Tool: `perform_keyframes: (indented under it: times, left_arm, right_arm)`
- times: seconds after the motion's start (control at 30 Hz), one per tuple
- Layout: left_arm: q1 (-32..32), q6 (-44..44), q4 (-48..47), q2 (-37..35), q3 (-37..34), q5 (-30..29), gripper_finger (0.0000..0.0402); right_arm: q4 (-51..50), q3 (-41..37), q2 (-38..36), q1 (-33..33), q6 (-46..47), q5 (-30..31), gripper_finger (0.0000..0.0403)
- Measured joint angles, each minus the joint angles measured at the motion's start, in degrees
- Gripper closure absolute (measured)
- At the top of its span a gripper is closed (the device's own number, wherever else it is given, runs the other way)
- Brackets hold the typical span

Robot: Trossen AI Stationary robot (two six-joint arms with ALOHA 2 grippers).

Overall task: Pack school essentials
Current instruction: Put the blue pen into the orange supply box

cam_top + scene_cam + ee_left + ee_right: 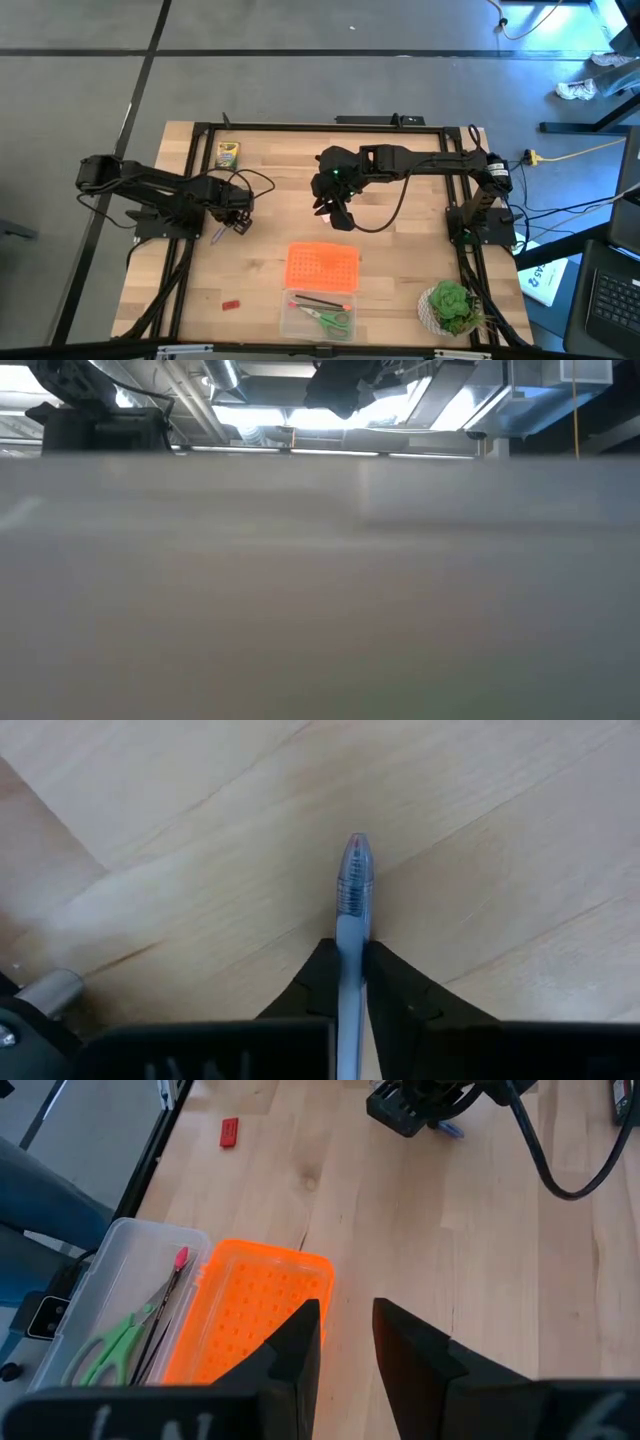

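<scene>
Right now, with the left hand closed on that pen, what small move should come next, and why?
Probably a short straight lift. The left hand is shut on the bluish pen, which lies at the wooden table. The clear box, open beside its orange lid, already holds the green scissors. The right hand waits above bare table near the lid.

Potted plant (450, 306), clear box (303, 325), orange lid (322, 267)

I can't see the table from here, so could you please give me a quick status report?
Left end effector shut on thin translucent blue pen. Right end effector empty above bare table. Nothing in the way.
</scene>
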Motion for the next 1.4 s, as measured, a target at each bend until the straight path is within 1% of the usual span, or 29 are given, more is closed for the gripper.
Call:
perform_keyframes:
  times: [0.2,0.27,0.5,0.57,0.7,0.83,0.97,1.13,1.27,1.4]
  left_arm:
    - [0.0,1.53,-0.78,-0.01,1.65,0.19,0.0382]
    - [-0.11,1.64,-0.68,0.02,3.0,1.92,0.0383]
    - [-0.93,2.99,-0.53,-0.13,8.04,1.4,0.0382]
    - [-1.71,3.0,-0.76,-0.13,9.82,1.04,0.0383]
    - [-4.01,3.25,-0.68,-0.2,14.57,0.94,0.0381]
    - [-6.04,6.03,-0.63,-0.22,19.53,0.64,0.0381]
    - [-8.14,8.72,-0.45,-0.26,23.89,0.41,0.0382]
    - [-11.12,10.36,0.35,-0.26,26.5,-1.17,0.0378]
    - [-13.13,11.95,2.21,-0.26,27.52,-3.03,0.0378]
    - [-14.93,15.48,8.15,-0.26,27.58,-4.27,0.0377]
  right_arm:
    - [0.0,0.0,0.0,-0.01,-0.04,-0.01,0.0305]
    - [0.01,0.0,0.0,0.0,-0.08,0.01,0.0305]
    - [0.12,0.0,0.0,0.0,0.0,-0.25,0.0305]
    - [0.13,0.0,0.0,-0.01,0.14,-2.02,0.0305]
    - [0.02,0.0,-0.04,0.0,0.11,-7.58,0.0305]
    - [-0.16,0.02,-1.4,0.02,1.82,-10.27,0.0305]
    - [-2.16,0.02,-3.92,0.02,3.4,-10.52,0.0305]
    - [-3.48,0.03,-8.79,0.71,5.93,-10.11,0.0305]
    - [-4.02,0.04,-11.29,2.29,3.3,-9.59,0.0305]
    - [-5.51,0.04,-12.48,3.87,1.54,-7.73,0.0305]
